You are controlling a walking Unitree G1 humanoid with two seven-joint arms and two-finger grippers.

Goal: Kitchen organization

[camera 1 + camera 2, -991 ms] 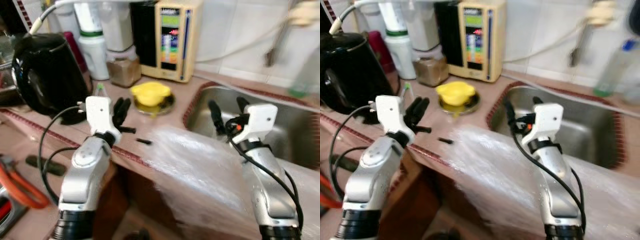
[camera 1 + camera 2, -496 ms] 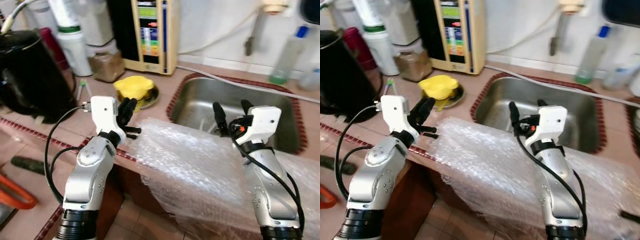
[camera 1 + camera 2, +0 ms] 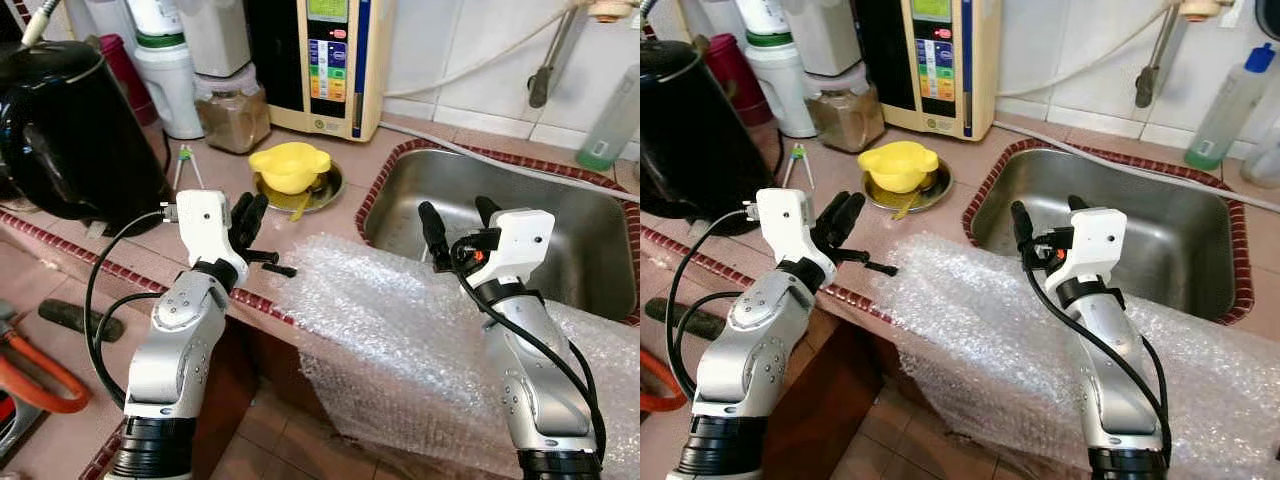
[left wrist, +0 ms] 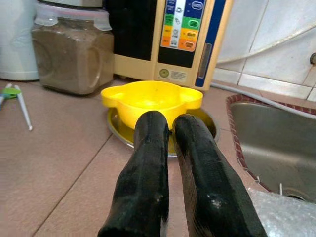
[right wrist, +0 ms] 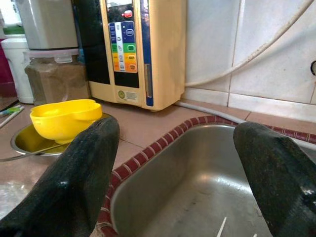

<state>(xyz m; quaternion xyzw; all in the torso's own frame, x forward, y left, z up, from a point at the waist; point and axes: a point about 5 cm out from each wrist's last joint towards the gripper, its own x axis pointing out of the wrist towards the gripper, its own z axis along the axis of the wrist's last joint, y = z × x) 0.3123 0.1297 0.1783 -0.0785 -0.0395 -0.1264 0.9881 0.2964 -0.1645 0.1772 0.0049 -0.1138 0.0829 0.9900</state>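
Spanning the sink (image 3: 590, 270) edge, bubble wrap (image 3: 400, 330) overhangs the counter (image 3: 130, 250).

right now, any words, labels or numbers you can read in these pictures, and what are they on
None can be read.
Cream and black appliance: coloured button labels and a round badge, too small and blurred.
Its display: blurred.
Green-capped bottle: no legible label.
Jar of brown powder: no text visible.

White tiled wall (image 3: 470, 40) rises behind a brown tiled counter (image 3: 130, 250) edged with dark red trim, above a tan tiled floor (image 3: 290, 440), all evenly lit.
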